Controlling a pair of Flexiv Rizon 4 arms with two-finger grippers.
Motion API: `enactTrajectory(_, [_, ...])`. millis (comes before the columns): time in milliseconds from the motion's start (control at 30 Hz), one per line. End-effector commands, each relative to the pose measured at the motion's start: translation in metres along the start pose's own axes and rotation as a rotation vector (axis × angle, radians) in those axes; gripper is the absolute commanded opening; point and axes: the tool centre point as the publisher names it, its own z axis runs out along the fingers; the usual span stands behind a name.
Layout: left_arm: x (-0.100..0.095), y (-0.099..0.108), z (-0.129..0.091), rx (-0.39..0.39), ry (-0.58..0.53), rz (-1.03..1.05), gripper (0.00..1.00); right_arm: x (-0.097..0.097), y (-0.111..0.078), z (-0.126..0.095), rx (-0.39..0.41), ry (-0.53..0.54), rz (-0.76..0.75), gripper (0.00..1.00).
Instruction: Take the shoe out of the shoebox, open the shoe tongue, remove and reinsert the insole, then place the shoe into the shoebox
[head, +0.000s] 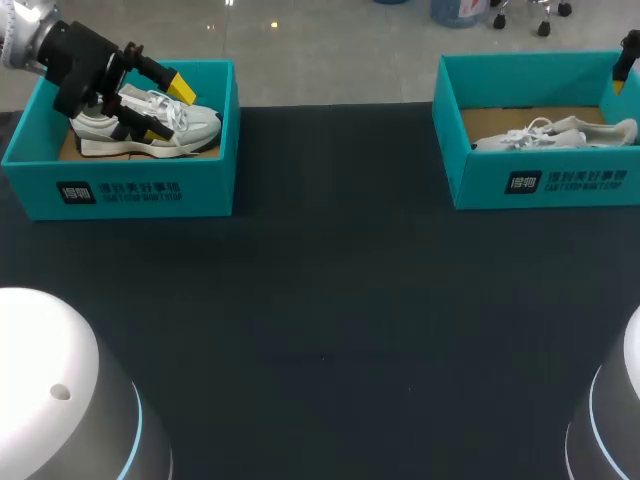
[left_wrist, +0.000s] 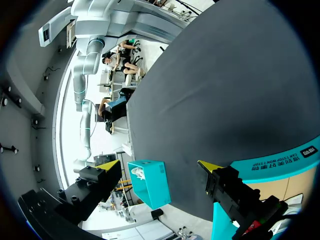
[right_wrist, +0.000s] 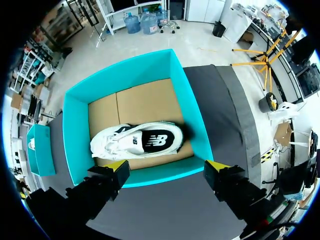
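Observation:
Two teal shoeboxes stand at the table's far edge. In the left shoebox (head: 120, 190) a white shoe with dark trim (head: 150, 125) stands upright. My left gripper (head: 168, 110) hangs open over that shoe, its fingers clear of it without a visible grip. In the left wrist view the left gripper (left_wrist: 159, 165) is open, with the table, the box wall (left_wrist: 280, 162) and the room beyond it. The right shoebox (right_wrist: 135, 75) holds a white shoe (right_wrist: 140, 141) lying on its sole. My right gripper (right_wrist: 166, 166) is open above the box's near wall, holding nothing.
The black table (head: 330, 320) stretches between the two boxes and toward me. In the head view the right shoebox (head: 540, 180) with its shoe (head: 555, 134) sits at the far right. My right arm (head: 629, 55) shows only at the frame's edge.

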Motion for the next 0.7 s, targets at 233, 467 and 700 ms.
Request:
enactTrajectory(233, [0.0,-0.001,0.0,0.0,0.003,0.001,1.0,0.0,0.001,0.0,0.001,0.0,0.0,1.0])
enactTrajectory(467, [0.0,-0.001,0.0,0.0,0.003,0.001,1.0,0.022,-0.04,-0.017,-0.064,0.24,-0.426,1.0])
enactTrajectory(700, [0.0,-0.001,0.0,0.0,0.003,0.001,1.0,0.036,-0.078,-0.04,-0.094,0.28,-0.634,1.0])
